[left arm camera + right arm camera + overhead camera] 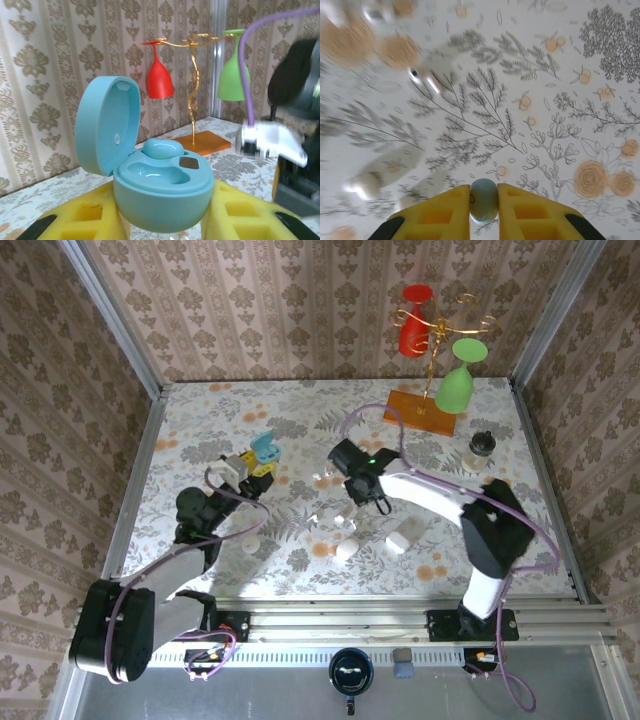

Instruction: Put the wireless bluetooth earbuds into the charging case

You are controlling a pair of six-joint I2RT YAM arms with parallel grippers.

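The right gripper (483, 194) pinches a pale bluish earbud (483, 201) at the very tips of its yellow fingers (440, 212), over the middle of the table (200, 420). So small and glossy a piece could squirt out, or turn and meet its well crooked. The left gripper (165, 215) clamps the open blue charging case (165, 185), left of middle, with a second earbud (162, 148) seated in the far well and the near well empty. A hard push could tilt the case or knock its lid (107, 122) shut. No writing is readable; the mark (116, 138) inside the lid is too small
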